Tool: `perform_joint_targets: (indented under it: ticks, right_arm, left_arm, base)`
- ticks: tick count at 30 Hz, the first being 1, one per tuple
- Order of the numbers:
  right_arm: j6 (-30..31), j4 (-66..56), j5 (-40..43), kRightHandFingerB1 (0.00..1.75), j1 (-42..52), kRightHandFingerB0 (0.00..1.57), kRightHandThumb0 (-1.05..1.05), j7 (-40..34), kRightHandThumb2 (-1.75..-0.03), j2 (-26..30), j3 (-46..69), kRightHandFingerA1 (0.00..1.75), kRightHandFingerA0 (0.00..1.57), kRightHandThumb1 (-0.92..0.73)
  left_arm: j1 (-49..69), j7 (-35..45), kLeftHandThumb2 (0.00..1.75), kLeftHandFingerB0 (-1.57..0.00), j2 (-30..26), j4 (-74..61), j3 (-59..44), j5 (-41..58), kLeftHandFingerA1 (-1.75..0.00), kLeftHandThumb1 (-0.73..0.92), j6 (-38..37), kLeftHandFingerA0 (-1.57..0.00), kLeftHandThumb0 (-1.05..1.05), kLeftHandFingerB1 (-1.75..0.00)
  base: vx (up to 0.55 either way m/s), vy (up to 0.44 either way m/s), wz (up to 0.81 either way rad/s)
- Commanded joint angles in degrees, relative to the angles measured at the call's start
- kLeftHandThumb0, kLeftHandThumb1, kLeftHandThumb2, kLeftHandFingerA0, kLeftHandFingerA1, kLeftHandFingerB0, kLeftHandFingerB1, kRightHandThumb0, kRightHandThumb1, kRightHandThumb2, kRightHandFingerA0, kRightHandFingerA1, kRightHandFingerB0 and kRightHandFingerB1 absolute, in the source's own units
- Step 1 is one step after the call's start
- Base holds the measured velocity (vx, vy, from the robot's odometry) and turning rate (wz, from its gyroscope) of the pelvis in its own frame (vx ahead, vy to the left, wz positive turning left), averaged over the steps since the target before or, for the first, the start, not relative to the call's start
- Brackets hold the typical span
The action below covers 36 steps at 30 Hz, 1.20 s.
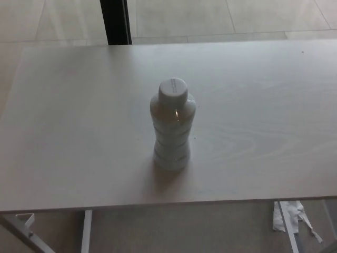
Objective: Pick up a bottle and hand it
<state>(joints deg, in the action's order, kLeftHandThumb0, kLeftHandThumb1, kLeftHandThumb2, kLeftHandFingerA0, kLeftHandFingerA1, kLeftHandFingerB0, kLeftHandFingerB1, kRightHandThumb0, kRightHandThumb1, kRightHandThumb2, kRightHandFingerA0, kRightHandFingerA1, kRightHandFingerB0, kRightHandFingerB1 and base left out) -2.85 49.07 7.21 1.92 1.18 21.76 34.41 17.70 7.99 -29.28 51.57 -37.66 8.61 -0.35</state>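
Bottle (171,125) stands upright, cap on, near the middle of the table (68,132), slightly toward my edge, clear all round, so easy to reach from either side. Neither robot hand in view, so finger state unknown. Pick not begun.

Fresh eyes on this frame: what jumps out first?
A single pale bottle with a round white cap stands upright near the middle of the light wood-grain table, the only thing on it. Neither robot hand is in view. Beyond the far edge a dark vertical post rises from the floor, and a crumpled white scrap lies on the floor below the table's near right corner.
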Motion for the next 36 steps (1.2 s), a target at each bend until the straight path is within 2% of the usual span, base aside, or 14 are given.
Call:
perform_joint_targets:
  ticks: [1,3,4,7,9,13,15,16,19,21,27,33,35,36]
  right_arm:
    - [-4.1,2.5,8.9,0.8,0.5,0.1,-0.63,-0.3,-0.96,1.1,8.0,0.98,0.37,0.04]
    - [-3.9,2.7,8.4,0.79,0.6,0.1,-0.61,-0.1,-0.95,0.9,8.3,0.92,0.29,0.04]
    - [-3.4,3.1,8.1,1.31,1.0,0.0,-1.05,0.8,-0.97,1.0,8.2,1.75,0.2,-0.35]
    - [-2.0,4.6,8.2,0.94,0.9,0.03,-1.05,1.6,-1.15,1.7,8.2,1.49,0.7,-0.25]
    - [-1.1,4.9,9.3,1.28,0.7,0.0,-1.05,1.8,-1.0,1.5,8.9,1.75,0.24,-0.29]
    - [-2.6,8.0,9.8,0.96,0.4,0.01,-1.05,3.6,-1.13,2.1,8.6,1.6,0.78,-0.2]
    - [-3.4,11.1,8.8,1.36,-0.4,0.0,-1.05,3.1,-0.94,2.9,7.6,1.39,1.11,-0.32]
    - [-4.5,12.9,8.2,0.97,-0.7,0.09,-1.05,3.4,-1.1,3.5,6.9,1.55,0.83,-0.24]
    - [-5.8,15.5,8.9,1.41,-1.5,0.0,-1.05,4.5,-0.81,4.3,6.4,1.59,0.74,-0.34]
    - [-5.9,14.9,9.2,1.13,-1.3,0.08,-1.05,4.6,-1.11,4.3,6.3,1.61,0.47,-0.15]
    - [-5.3,11.5,8.6,1.47,0.2,0.0,-1.05,4.5,-0.89,4.2,4.9,1.61,0.66,-0.26]
    - [-5.7,12.7,8.5,1.09,-1.0,0.16,-1.05,3.8,-1.13,4.0,4.0,1.57,0.86,-0.18]
    - [-6.3,13.0,8.3,1.54,-1.0,0.0,-1.05,3.6,-0.98,3.8,3.7,1.74,0.4,-0.25]
    - [-6.5,13.1,8.5,1.09,-1.0,0.15,-1.05,4.1,-1.13,3.8,3.7,1.63,0.73,-0.17]
  left_arm:
    - [0.6,1.9,0.56,-0.57,-2.9,3.5,-9.9,10.0,-0.66,0.52,-4.3,-0.83,-0.6,-0.5]
    - [0.1,2.0,0.56,-0.55,-3.2,4.2,-11.2,10.1,-0.68,0.52,-3.8,-0.82,-0.58,-0.49]
    - [0.1,1.3,0.57,-0.53,-3.6,4.9,-13.1,11.3,-0.75,0.47,-2.7,-0.82,-0.59,-0.51]
    - [-1.0,0.6,0.57,-0.56,-5.1,6.4,-16.3,12.4,-0.73,0.55,-4.3,-0.74,-0.62,-0.49]
    - [-2.1,0.8,0.58,-0.59,-5.6,5.2,-16.9,12.8,-0.69,0.57,-4.2,-0.75,-0.63,-0.48]
    - [-6.5,0.0,0.57,-0.58,-6.4,-0.5,-17.5,14.1,-0.69,0.53,-2.1,-0.75,-0.65,-0.48]
    - [-9.1,0.5,0.85,-0.56,-6.9,-4.5,-15.6,13.2,-0.65,0.41,-1.6,-0.78,-0.71,-0.54]
    - [-10.5,0.8,0.57,-0.65,-6.9,-6.6,-14.5,12.9,-0.55,0.52,-1.2,-0.84,-0.7,-0.43]
    - [-14.4,2.4,0.79,-0.62,-5.4,-16.6,-8.4,12.0,-0.56,0.36,2.0,-0.82,-0.74,-0.51]
    - [-14.6,3.2,0.56,-0.74,-4.3,-20.8,-6.4,12.6,-0.47,0.45,3.3,-0.87,-0.76,-0.41]
    - [-20.1,9.5,0.73,-0.53,-1.1,-31.5,6.6,11.4,-0.51,0.35,3.1,-0.66,-0.69,-0.47]
    - [-30.5,5.7,0.56,-0.34,4.2,-44.8,27.1,2.8,-0.53,0.54,11.1,-0.42,-0.65,-0.39]
    - [-31.3,5.8,0.87,-0.19,4.7,-46.2,30.5,0.9,-0.62,0.41,11.7,-0.37,-0.68,-0.46]
    - [-32.0,5.9,0.86,-0.21,5.6,-47.3,32.5,0.6,-0.59,0.42,12.7,-0.32,-0.71,-0.47]
  base:
    - [0.0,0.0,0.0]
    - [0.0,0.0,0.0]
    - [0.0,0.0,0.0]
    - [0.0,0.0,0.0]
    - [0.0,0.0,0.0]
    - [0.0,0.0,0.02]
    - [0.0,0.0,0.0]
    - [0.0,0.0,0.0]
    - [0.0,0.0,0.0]
    - [0.0,0.0,0.0]
    - [0.0,0.0,0.0]
    - [0.0,0.0,0.0]
    - [0.0,0.0,0.0]
    - [0.0,0.0,0.0]
